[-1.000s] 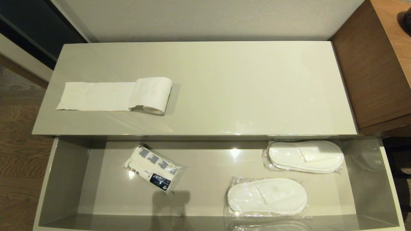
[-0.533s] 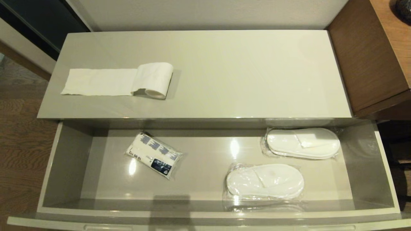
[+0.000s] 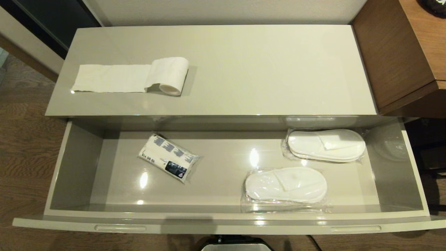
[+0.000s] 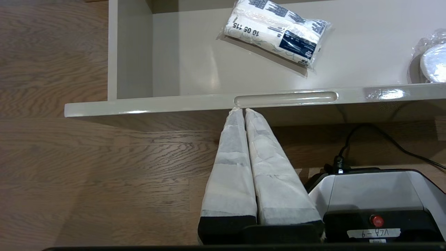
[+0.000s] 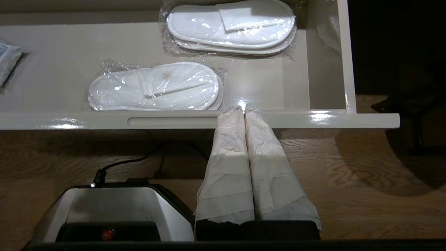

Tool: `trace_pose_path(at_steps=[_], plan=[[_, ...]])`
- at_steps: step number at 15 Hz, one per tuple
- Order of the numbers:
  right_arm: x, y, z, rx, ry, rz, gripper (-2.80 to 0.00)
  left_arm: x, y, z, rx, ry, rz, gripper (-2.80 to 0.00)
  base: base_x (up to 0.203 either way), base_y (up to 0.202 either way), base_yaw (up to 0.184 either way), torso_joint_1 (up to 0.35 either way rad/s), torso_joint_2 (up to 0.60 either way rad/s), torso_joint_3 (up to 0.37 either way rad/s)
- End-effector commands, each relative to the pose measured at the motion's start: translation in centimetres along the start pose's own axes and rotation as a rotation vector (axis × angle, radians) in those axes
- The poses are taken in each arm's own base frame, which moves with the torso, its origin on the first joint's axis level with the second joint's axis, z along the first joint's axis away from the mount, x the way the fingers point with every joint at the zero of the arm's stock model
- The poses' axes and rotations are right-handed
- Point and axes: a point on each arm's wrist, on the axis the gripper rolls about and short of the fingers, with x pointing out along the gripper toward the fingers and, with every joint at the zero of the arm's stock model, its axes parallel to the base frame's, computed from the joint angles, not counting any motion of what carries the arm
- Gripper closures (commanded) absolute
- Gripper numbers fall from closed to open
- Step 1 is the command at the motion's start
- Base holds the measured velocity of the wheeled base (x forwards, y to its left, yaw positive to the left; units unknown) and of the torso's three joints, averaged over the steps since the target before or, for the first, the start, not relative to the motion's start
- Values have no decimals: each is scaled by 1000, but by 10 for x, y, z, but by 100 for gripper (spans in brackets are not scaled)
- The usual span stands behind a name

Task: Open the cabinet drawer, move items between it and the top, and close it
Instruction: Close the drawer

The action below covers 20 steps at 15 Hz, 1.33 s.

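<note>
— Nothing on the cabinet moved; only the robot's head camera pulled back, so the whole open drawer point(image 3: 223, 219) shows now. Toilet roll point(image 3: 169, 76) sits far left on the top point(image 3: 278, 69), slippers point(image 3: 285, 184) inside, right.

— And the grippers?

— Left gripper point(image 4: 241, 111) is pressed shut and empty, near the drawer front. Right gripper point(image 5: 244, 107), the same. Swapping things comes next, I think.

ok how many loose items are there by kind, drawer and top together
slipper packs: 2, one at the back right of the drawer, one nearer the front
printed packet: 1, in the drawer's left half
toilet-paper roll: 1, on the top
total: 4
</note>
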Motion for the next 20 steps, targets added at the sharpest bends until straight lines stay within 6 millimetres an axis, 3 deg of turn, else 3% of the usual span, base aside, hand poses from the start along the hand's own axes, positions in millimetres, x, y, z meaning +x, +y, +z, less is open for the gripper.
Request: trace_pose_path(at_steps=[1, 4, 5, 8, 9, 13, 18, 20], plan=[[0, 0, 0, -49, 16, 6, 0, 0, 0, 0, 5, 1, -3, 0, 0, 0, 0, 0, 0, 0], [0, 0, 0, -70, 13, 5, 0, -1, 0, 4, 22, -4, -2, 0, 0, 0, 0, 0, 0, 0], [0, 0, 1, -78, -9, 4, 0, -4, 1, 18, 20, -17, -3, 0, 0, 0, 0, 0, 0, 0], [-1, 0, 0, -82, -31, 6, 0, -13, 6, 92, -120, -36, -11, 0, 0, 0, 0, 0, 0, 0], [-1, 0, 1, -83, -30, 6, 0, -10, 6, 104, -171, -4, -25, 0, 0, 0, 0, 0, 0, 0], [-1, 0, 0, -84, -18, 7, 0, -9, 3, 107, -185, 33, -165, 0, 0, 0, 0, 0, 0, 0], [-2, 0, 2, -77, 40, 14, 0, -9, 2, 99, -185, 50, -177, 0, 0, 0, 0, 0, 0, 0], [-3, 0, 33, -40, 24, 22, 0, -8, 2, 95, -185, 63, -179, 0, 0, 0, 0, 0, 0, 0]])
